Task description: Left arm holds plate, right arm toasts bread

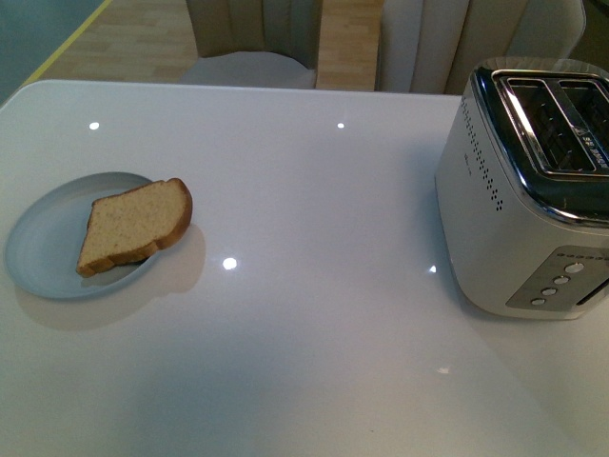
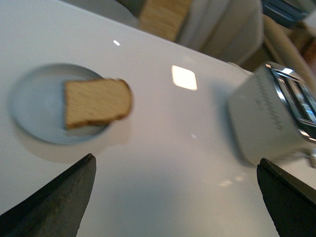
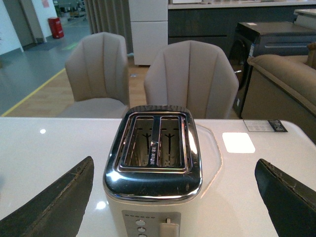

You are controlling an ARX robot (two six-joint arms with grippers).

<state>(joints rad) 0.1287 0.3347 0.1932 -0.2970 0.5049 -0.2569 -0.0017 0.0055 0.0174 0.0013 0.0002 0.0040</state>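
Note:
A slice of brown bread lies on the pale blue-grey plate at the table's left, its rounded end hanging over the plate's rim. The left wrist view shows the same bread and plate, blurred, beyond my left gripper, whose black fingers are wide open over bare table. A white two-slot toaster with a chrome top stands at the right. My right gripper is open, with the toaster between and beyond its fingers, both slots empty. Neither arm shows in the front view.
The white glossy table carries only the plate and the toaster. Two beige chairs stand behind its far edge, and a sofa sits further off at one side.

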